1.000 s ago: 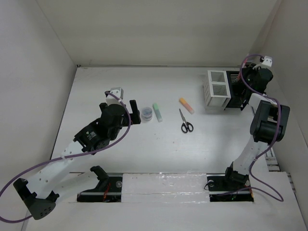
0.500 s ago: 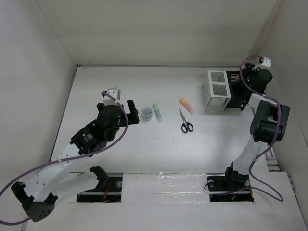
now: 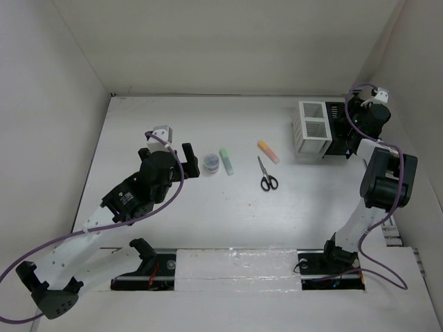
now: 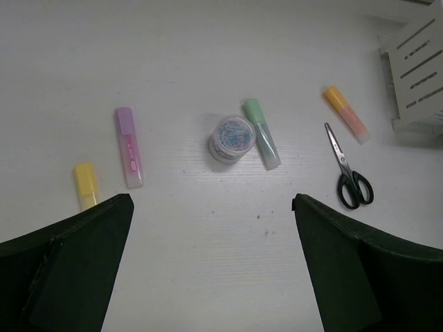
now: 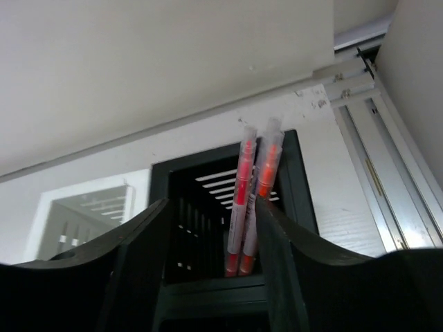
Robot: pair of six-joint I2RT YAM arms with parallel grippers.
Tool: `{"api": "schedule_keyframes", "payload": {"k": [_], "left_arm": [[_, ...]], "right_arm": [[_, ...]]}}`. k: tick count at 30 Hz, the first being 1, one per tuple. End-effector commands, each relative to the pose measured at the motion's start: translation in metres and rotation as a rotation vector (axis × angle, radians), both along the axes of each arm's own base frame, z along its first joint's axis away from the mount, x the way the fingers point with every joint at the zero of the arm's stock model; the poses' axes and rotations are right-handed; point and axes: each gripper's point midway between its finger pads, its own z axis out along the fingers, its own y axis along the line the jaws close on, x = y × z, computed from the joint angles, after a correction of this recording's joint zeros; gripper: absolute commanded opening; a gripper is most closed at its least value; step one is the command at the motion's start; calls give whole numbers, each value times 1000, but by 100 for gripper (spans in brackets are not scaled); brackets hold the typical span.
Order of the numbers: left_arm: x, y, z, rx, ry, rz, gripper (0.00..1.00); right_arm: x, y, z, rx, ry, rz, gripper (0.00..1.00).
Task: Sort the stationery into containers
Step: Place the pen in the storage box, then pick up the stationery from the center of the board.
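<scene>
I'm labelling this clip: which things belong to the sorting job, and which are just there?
Job: yellow highlighter; purple highlighter; green highlighter; orange highlighter; scissors; tub of clips; red pens; white organizer; black organizer.
Just there: purple cable; metal rail.

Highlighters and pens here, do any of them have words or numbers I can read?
No text can be read in any view.
Purple highlighter: faint marks along its barrel, too blurred to read.
Red pens standing in the black holder: no print shows on them.
</scene>
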Motion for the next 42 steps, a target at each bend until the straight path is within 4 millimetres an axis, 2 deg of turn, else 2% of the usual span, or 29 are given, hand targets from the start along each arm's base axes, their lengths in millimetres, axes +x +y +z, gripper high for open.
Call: {"api": "schedule_keyframes", "payload": {"k": [1,3,4,7,8,9,10,11,13,14,15,16,17,18,20,21,22,24,25,27,29,32,34,35,37,38,39,40,42], "left_arm": [[2,3,5,-6,-28,20,100],[2,3,5,-6,-28,20,100],[2,3,5,-6,-28,20,100],[3,4,1,2,-17,32,100],[4,5,-1,13,-13,41,100],[5,4,-1,8,-5,46,100],[5,6,-2,8,-1,61,100],[7,7,0,13,-5,74,100],[12,12,-8,27,19,104,100],[15,12,-7,12,27,109,100],[20,12,-14,33,49,122,100],[22,13,-12,32,60,137,100],[25,16,-13,49,68,165,100],[28,18,-15,43,85,189,100],[39,28,-24,55,128,247,100],[42,33,-26,44,146,266,100],[49,47,-29,26,163,317,100],[54,52,-33,-7,190,323,100],[57,57,-30,-23,189,335,100],[62,71,-26,-58,182,380,100],[61,76,-22,-52,164,403,100],[58,89,-21,-43,148,476,100],[53,99,-16,-42,127,526,100],[54,99,-16,-51,126,531,100],[48,101,-20,-47,132,532,100],[50,100,-17,-56,120,531,100],[48,99,-20,-42,123,505,100],[47,98,-22,-42,123,491,100],[47,96,-22,-46,126,484,100]], "right_arm": [[-7,8,72,-38,-176,46,59],[-12,19,96,-41,-218,69,64],[-14,27,115,-50,-245,93,67],[-19,51,142,-60,-285,133,72],[-22,50,147,-60,-287,118,75],[-28,59,160,-64,-305,133,81],[-30,58,165,-60,-295,121,89],[-31,71,175,-70,-301,139,100],[-37,86,186,-92,-286,167,100],[-37,100,174,-84,-211,165,100],[-38,108,181,-98,-196,161,100],[-40,117,176,-129,-163,164,100],[-47,122,160,-133,-70,130,100],[-51,149,152,-144,-30,161,100],[-67,170,147,-161,7,174,100],[-78,193,139,-161,34,225,100],[-90,204,130,-171,52,269,100],[-106,222,115,-170,104,326,100],[-114,238,105,-180,128,388,100],[-131,259,90,-205,185,464,100],[-139,269,84,-229,221,477,100],[-140,277,72,-305,283,436,100],[-132,278,55,-317,340,433,100],[-132,279,47,-328,378,449,100],[-119,279,31,-330,429,470,100],[-120,283,21,-326,472,497,100],[-114,286,21,-311,477,518,100],[-108,288,0,-315,531,523,100],[-104,287,-21,-312,596,529,100]]}}
